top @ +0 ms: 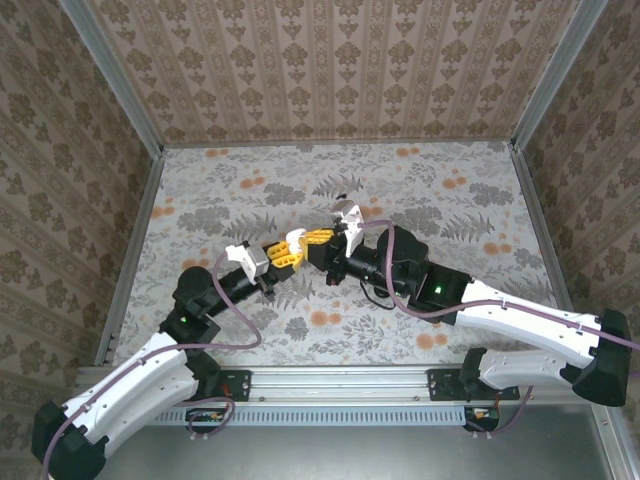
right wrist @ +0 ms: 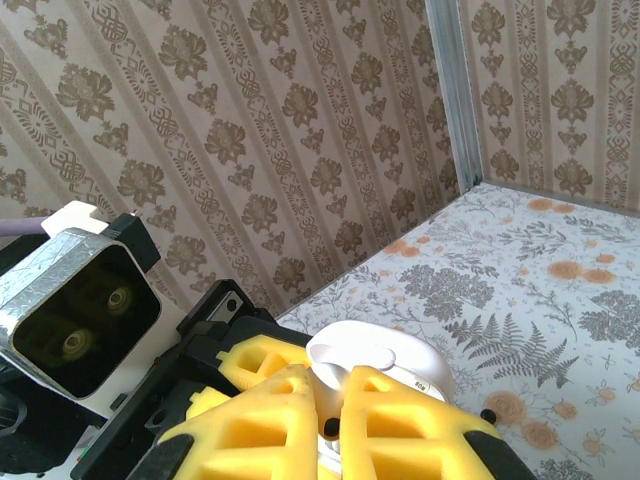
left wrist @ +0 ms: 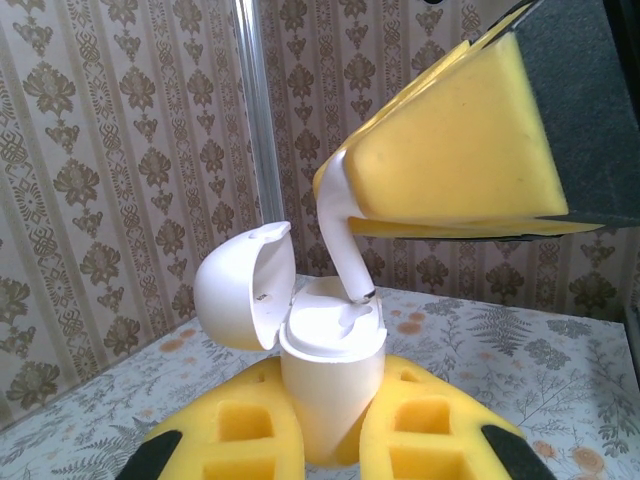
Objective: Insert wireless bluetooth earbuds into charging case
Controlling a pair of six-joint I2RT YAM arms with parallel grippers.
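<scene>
**Figure: Earbud poised at the mouth of an open charging case**

The left gripper [left wrist: 330, 440] clamps the lower body of the charging case [left wrist: 330, 375] between yellow foam-like pads with recessed rectangular pockets. The case is smooth, glossy white plastic with a rounded cylindrical shape, and it stands upright. Its domed lid [left wrist: 237, 288] is hinged open and tilts to the left. Tiny dark marks inside the lid are too small to read.

The right gripper [left wrist: 455, 150], which has matching yellow wedge-shaped pads backed by black, pinches the head of a white earbud [left wrist: 343, 235]. The earbud's slim curved stem hangs downward, and its dark-ringed tip touches the moulded recess at the top of the case.

In the right wrist view, the right gripper's latticed yellow fingers [right wrist: 270, 420] close around a white rounded form. The left arm's foil-wrapped camera housing [right wrist: 80, 310] sits alongside.

From the top view, both grippers [top: 290, 250] [top: 325, 238] meet above the centre of the table [top: 470, 200], whose matte surface carries grey fern and orange flower print. The walls [top: 330, 60] are papered in brown damask stripes.
</scene>
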